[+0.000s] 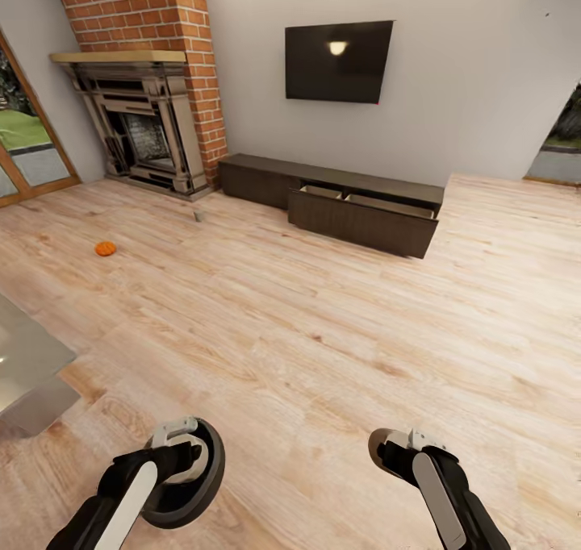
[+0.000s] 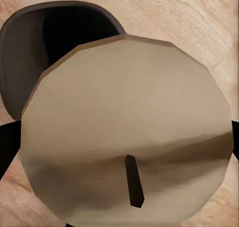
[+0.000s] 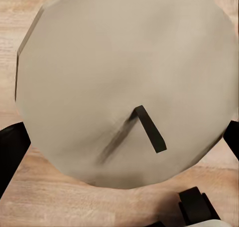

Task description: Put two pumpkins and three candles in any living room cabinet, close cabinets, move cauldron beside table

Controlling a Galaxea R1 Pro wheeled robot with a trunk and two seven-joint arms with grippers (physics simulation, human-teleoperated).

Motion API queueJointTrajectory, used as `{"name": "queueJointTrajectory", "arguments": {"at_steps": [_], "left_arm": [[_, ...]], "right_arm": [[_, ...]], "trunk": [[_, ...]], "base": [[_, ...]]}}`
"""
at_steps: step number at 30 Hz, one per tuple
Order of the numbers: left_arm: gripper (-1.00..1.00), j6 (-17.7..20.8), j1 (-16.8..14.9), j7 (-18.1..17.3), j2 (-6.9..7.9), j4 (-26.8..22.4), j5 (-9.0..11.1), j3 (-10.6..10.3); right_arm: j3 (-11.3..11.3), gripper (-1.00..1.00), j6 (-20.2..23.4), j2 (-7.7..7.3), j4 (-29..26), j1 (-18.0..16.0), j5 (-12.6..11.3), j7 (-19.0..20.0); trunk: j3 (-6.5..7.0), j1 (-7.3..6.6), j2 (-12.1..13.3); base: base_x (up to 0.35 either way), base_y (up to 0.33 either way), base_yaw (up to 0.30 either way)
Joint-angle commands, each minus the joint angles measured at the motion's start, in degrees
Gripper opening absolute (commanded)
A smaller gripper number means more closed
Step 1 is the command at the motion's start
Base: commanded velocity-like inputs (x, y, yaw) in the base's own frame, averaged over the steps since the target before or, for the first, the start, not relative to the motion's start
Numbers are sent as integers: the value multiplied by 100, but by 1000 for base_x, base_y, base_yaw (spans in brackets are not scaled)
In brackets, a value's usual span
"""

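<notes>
Each gripper, left [image 1: 179,441] and right [image 1: 395,447], holds a pale candle [image 2: 129,132]. Cauldron [image 1: 198,485] under the left. Cabinet [image 1: 347,203] drawers open; pumpkin [image 1: 106,248] on floor.

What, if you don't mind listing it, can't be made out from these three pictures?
- Inside of the cabinet's open drawers: head view, hidden by the tall drawer fronts.
- Small grey object on the floor before the fireplace: head view, too small to identify.
- Cauldron and left gripper fingers: left wrist view, mostly covered by the candle.
- Right gripper's grip: right wrist view, second candle fills the frame.
- Coffee table: head view, cut off by the edge.
</notes>
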Motion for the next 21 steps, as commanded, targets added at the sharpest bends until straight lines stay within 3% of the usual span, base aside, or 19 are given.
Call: {"name": "queueJointTrajectory", "arguments": {"at_steps": [1, 11, 21], "left_arm": [[-100, 9, -1, 59, 7, -8, 58, -13], [-100, 11, -3, 59, 7, -8, 57, -13], [-100, 6, -1, 59, 7, -8, 54, -13]], "right_arm": [[-7, -100, 7, 5, -7, -5, -59, -48], [-7, -100, -11, 6, 38, -5, -59, -48], [-7, -100, -117, 9, 191, -5, -53, -50]], "trunk": [[-2, -1, -3], [10, -1, -3], [10, -1, -3]], "base": [[0, 0, -279], [18, -9, -279], [201, -177, -265]]}}
